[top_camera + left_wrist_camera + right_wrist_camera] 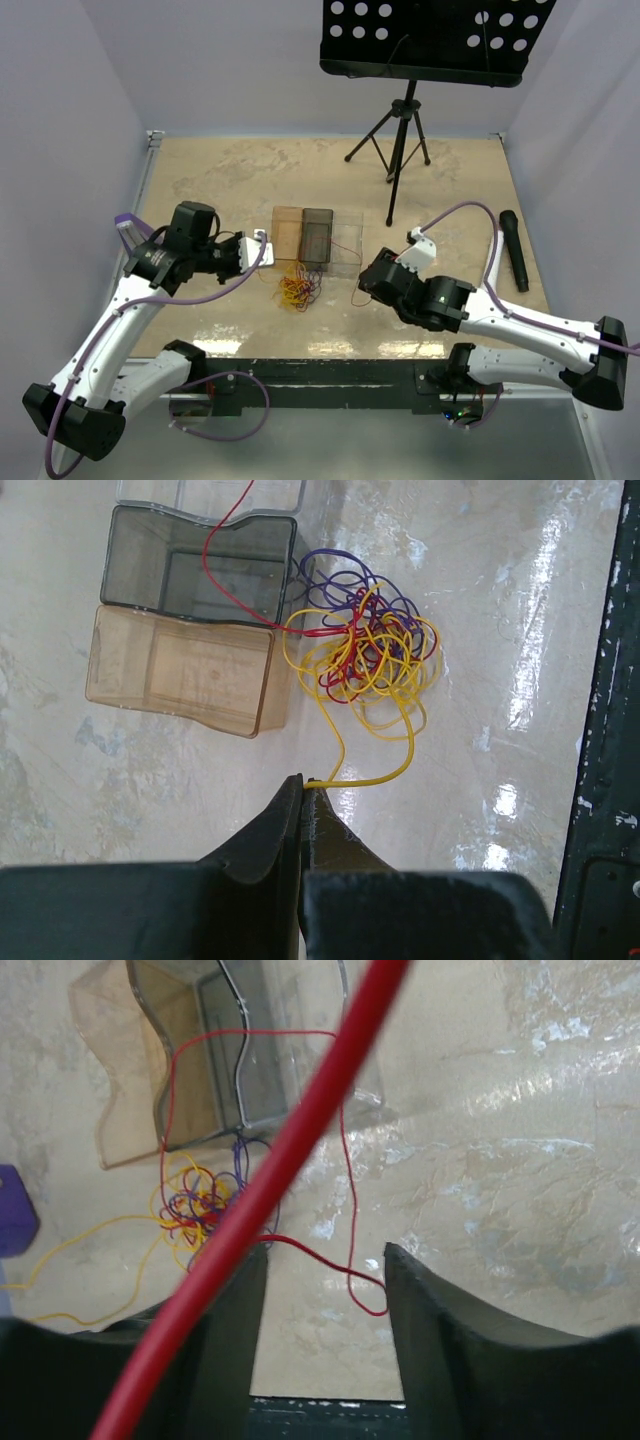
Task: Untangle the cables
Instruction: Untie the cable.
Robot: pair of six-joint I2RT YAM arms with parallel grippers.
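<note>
With the left gripper (303,785) pinching the yellow cable (360,780) and the right gripper (325,1290) spread, pulling could drag the whole tangle (365,645) along.

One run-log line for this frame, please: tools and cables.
left tool: shut on yellow cable | right tool: open, red cable ungripped | tangle: knotted beside the boxes

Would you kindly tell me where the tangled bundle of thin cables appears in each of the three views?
Top external: the tangled bundle lies just below centre, on the near side of the amber container.
Left wrist: right of centre, right of the amber container; the left gripper pinches a yellow strand from it.
Right wrist: left of centre, below the amber container.
Shared landmark: the amber container.
</note>
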